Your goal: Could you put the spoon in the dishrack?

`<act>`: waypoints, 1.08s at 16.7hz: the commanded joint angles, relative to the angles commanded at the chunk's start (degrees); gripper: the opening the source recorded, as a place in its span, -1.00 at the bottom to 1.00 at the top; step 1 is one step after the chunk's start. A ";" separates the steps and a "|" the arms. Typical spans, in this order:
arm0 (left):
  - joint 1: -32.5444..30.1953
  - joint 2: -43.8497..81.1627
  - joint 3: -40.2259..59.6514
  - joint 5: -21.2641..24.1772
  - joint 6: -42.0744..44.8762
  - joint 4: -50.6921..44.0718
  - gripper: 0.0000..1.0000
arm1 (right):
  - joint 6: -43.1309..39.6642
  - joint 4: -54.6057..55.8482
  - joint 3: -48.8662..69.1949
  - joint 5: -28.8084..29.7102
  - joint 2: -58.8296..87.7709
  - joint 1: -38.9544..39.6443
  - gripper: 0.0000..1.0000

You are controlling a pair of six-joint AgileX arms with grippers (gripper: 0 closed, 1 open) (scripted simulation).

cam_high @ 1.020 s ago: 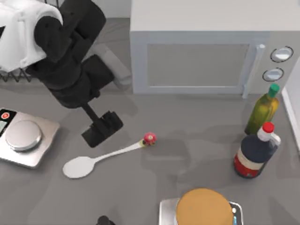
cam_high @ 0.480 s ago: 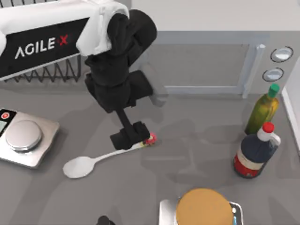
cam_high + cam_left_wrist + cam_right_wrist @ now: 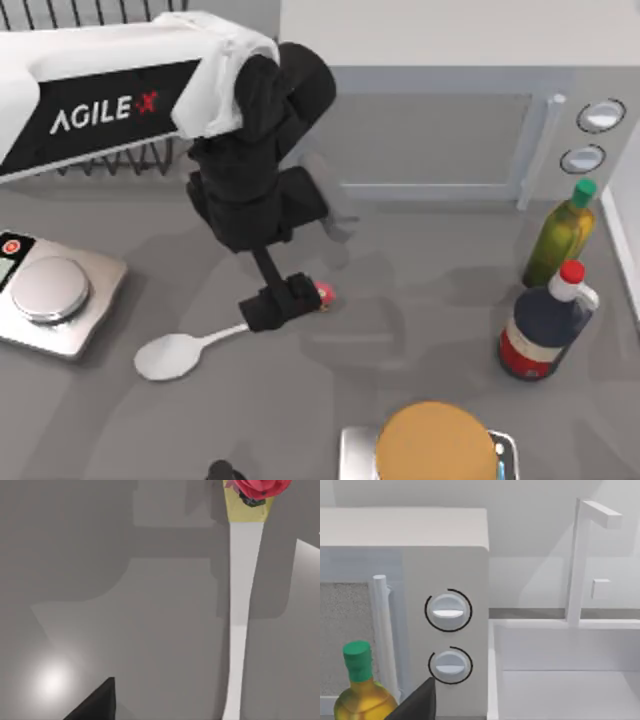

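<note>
Top view: left gripper (image 3: 283, 305) sits over the spoon (image 3: 180, 352) handle near its red ball; finger spread can't tell.

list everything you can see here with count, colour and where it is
spoon: 1, white with a red-pink ball at the handle end, lying flat on the table near the middle
dishrack: 1, black wire, far left, partly under the left arm
kitchen scale: 1, silver-grey with a round metal plate, left edge
microwave: 1, grey, two round knobs, far side, centre to right
oil bottle: 1, yellow-green with green cap, right side, in front of the microwave
dark bottle: 1, dark with red label and red cap, right side, just nearer than the oil bottle
second scale with a round tan object on it: 1, near edge, right of centre
left hand: black, over the spoon's handle near the ball end
</note>
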 joint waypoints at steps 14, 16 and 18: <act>-0.05 6.46 -9.05 0.05 0.08 15.73 0.55 | 0.00 0.00 0.00 0.00 0.00 0.00 1.00; -0.05 6.46 -9.05 0.05 0.08 15.73 0.25 | 0.00 0.00 0.00 0.00 0.00 0.00 1.00; -0.05 6.46 -9.05 0.05 0.08 15.73 -0.06 | 0.00 0.00 0.00 0.00 0.00 0.00 1.00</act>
